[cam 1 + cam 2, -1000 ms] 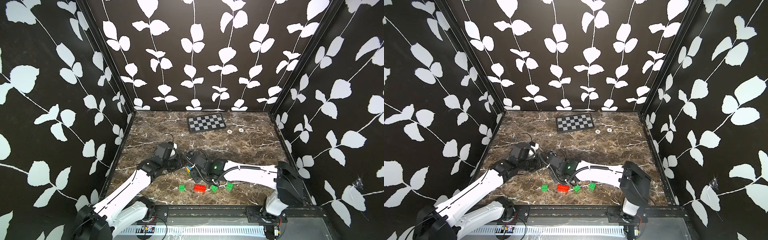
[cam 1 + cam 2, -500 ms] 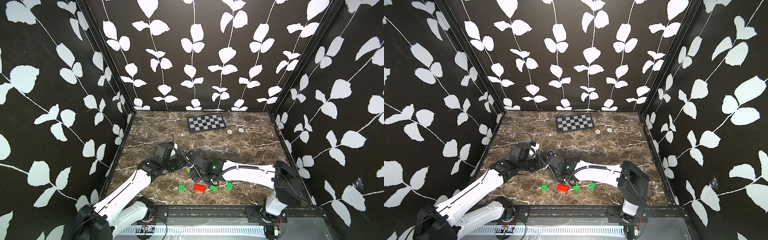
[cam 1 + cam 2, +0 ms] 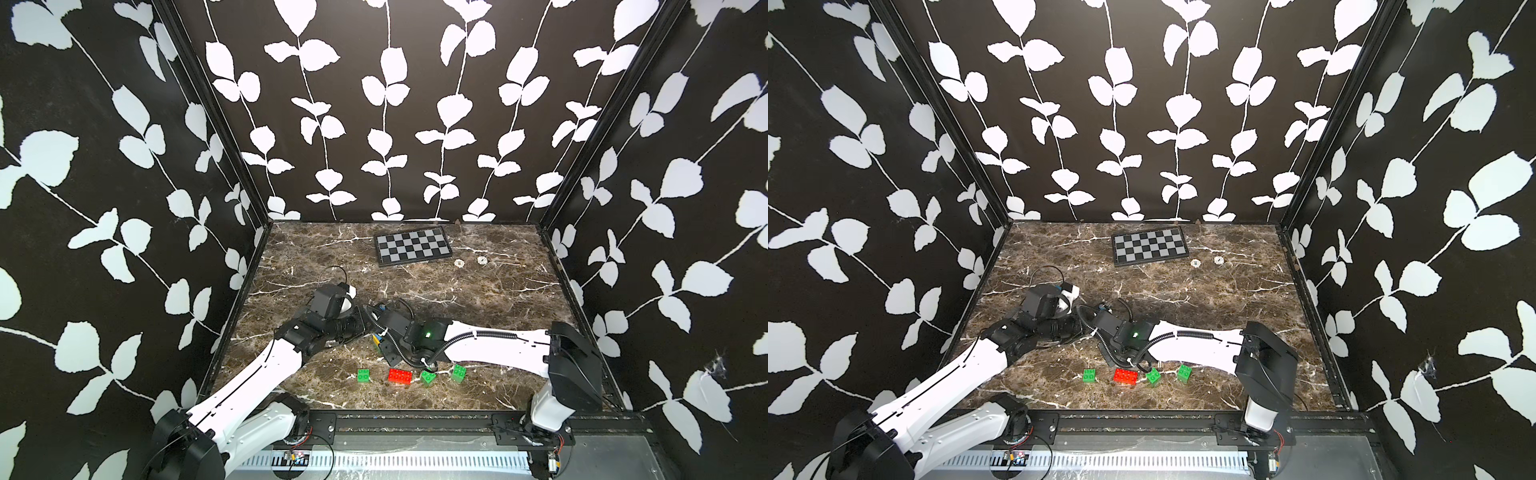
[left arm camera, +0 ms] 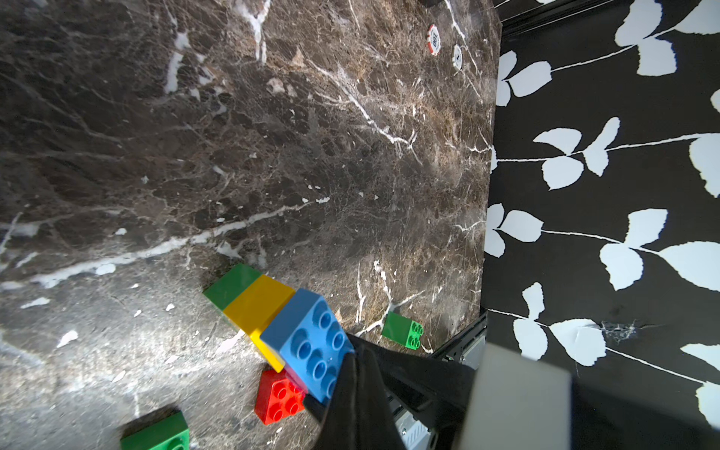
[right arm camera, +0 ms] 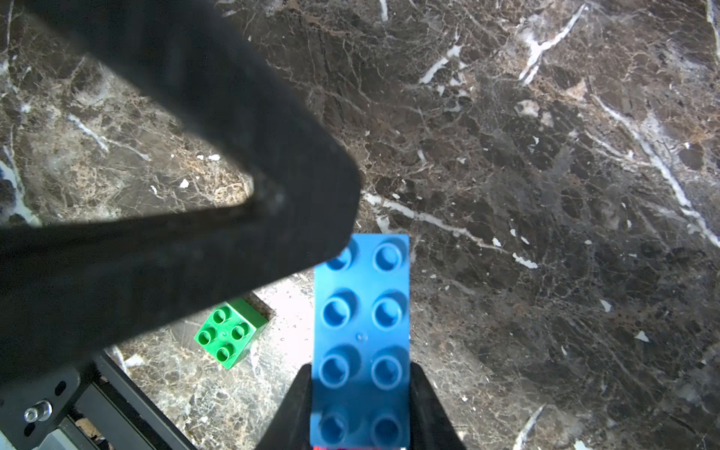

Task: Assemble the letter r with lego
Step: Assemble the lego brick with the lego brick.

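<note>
Between pinching fingers of the right tool, a blue eight-stud brick; left tool pressed together.

Walls papered black with white leafy vines close in the left, right and far sides. The tabletop is dark brown marble with white veins. A grey-and-black checkerboard lies flat near the far wall, with two small round tokens just right of it. A black rail edges the near side.
</note>
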{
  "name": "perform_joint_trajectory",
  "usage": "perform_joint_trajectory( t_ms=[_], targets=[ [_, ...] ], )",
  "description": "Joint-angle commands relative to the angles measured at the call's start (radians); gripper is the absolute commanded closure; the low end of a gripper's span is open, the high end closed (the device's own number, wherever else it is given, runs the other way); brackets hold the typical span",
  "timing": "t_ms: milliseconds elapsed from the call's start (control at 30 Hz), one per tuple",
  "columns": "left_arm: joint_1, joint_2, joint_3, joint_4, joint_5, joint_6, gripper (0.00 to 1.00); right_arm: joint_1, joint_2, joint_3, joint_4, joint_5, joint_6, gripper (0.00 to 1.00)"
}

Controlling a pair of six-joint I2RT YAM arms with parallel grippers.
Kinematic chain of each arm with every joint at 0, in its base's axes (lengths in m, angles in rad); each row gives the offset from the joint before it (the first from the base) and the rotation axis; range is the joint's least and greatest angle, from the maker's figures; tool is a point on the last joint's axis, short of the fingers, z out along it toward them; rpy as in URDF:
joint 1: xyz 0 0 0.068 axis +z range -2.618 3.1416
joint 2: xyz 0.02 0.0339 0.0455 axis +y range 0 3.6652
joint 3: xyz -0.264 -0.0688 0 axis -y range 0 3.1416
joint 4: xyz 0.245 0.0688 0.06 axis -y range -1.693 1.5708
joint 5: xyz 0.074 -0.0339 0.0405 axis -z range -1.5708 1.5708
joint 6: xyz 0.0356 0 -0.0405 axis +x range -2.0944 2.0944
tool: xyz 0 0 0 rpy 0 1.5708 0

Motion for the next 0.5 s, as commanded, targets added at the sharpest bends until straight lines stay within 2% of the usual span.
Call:
perform_joint_trajectory(
  t_ms=[0,467],
  targets=[
    [0.0,-0.01,-0.022,0.031,0.018,-0.012,1.0,0.01,0.011,0.019,0.001,0.004,0.014,1.0],
    [0.0,-0.024,-0.049,0.046,0.02,-0.024,1.0,0.018,0.008,0.016,0.017,0.014,-0.004,1.0]
  ],
)
